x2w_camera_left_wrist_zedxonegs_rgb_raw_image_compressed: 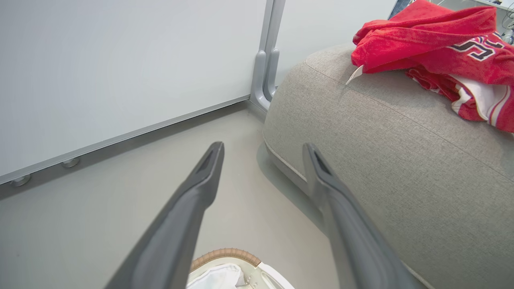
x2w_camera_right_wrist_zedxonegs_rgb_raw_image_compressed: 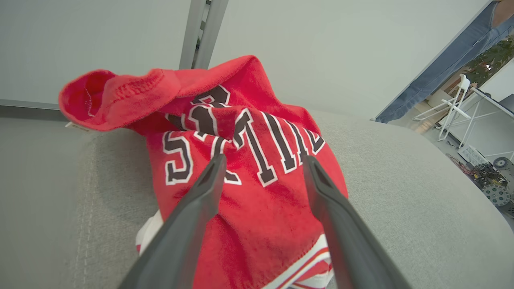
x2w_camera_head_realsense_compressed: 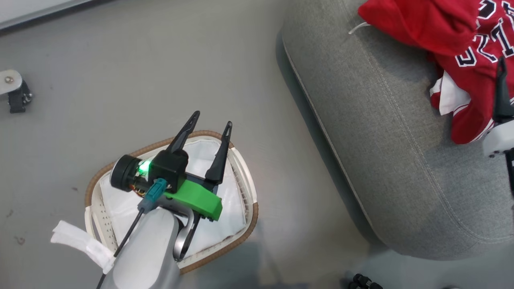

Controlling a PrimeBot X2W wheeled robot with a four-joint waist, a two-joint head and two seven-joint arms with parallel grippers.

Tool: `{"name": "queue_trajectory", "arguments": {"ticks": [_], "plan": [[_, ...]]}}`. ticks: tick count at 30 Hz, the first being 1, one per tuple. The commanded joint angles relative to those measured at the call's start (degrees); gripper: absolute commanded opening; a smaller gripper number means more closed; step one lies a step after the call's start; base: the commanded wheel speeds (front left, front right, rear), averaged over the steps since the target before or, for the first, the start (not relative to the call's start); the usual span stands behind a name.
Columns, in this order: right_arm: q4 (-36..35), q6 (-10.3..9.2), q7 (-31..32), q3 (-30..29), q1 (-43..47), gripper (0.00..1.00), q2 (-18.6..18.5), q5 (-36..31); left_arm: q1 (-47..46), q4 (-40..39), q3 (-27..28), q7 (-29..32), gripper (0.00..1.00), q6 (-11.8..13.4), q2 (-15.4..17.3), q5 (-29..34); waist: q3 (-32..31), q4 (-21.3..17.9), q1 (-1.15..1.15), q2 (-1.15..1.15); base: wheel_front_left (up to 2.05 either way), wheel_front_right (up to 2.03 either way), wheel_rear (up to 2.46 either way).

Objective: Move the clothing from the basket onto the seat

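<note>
On the seat [x2w_camera_head_realsense_compressed: 381, 160] the clothing [x2w_camera_head_realsense_compressed: 461, 48] lies heaped. We judge it soft, light and limp, sure to sag and drape, so best pinched at a raised fold. It sits just beyond the parted tips of our right gripper [x2w_camera_right_wrist_zedxonegs_rgb_raw_image_compressed: 264, 158], unclamped. Our left gripper [x2w_camera_head_realsense_compressed: 213, 119] hovers over the basket [x2w_camera_head_realsense_compressed: 251, 188], jaws likewise apart.

My left gripper [x2w_camera_head_realsense_compressed: 213, 119] has two long black tapered fingers [x2w_camera_head_realsense_compressed: 181, 138] with slotted tips, set on a bright green plastic bracket [x2w_camera_head_realsense_compressed: 198, 198]. Beside that bracket sit a black box housing [x2w_camera_head_realsense_compressed: 170, 164] with a green light, a round black cylinder [x2w_camera_head_realsense_compressed: 121, 173] and a teal plug [x2w_camera_head_realsense_compressed: 154, 193] trailing a thin black cable [x2w_camera_head_realsense_compressed: 128, 237]. Behind the bracket is my smooth pale grey forearm shell [x2w_camera_head_realsense_compressed: 150, 249].
</note>
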Motion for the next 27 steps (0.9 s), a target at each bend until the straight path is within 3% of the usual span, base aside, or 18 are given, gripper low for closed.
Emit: {"name": "queue_trajectory", "arguments": {"ticks": [1,8,14,27], "plan": [[-1.2,-0.08,0.0,0.9,1.6,1.00,1.1,0.0,1.6,-0.2,1.3,0.0,1.00,0.2,-0.1,0.4,-3.2,0.9,0.00,0.00,0.00,0.00,0.00],[-5.9,-0.08,0.0,7.2,5.7,1.00,6.8,3.3,5.8,-1.8,8.6,0.0,1.00,1.7,-0.6,1.2,-8.5,4.5,0.00,0.00,0.00,0.00,0.00],[-6.8,-0.08,0.0,13.9,6.2,1.00,10.1,7.0,10.0,-2.7,16.3,0.0,1.00,5.2,-1.1,2.7,-12.6,10.8,0.00,0.00,0.00,0.00,0.00],[-4.2,-0.08,0.0,13.5,11.3,1.00,13.0,8.2,14.5,0.7,22.6,0.0,1.00,3.8,-1.2,2.1,-18.4,16.4,0.00,0.00,0.00,0.00,0.00]]}}
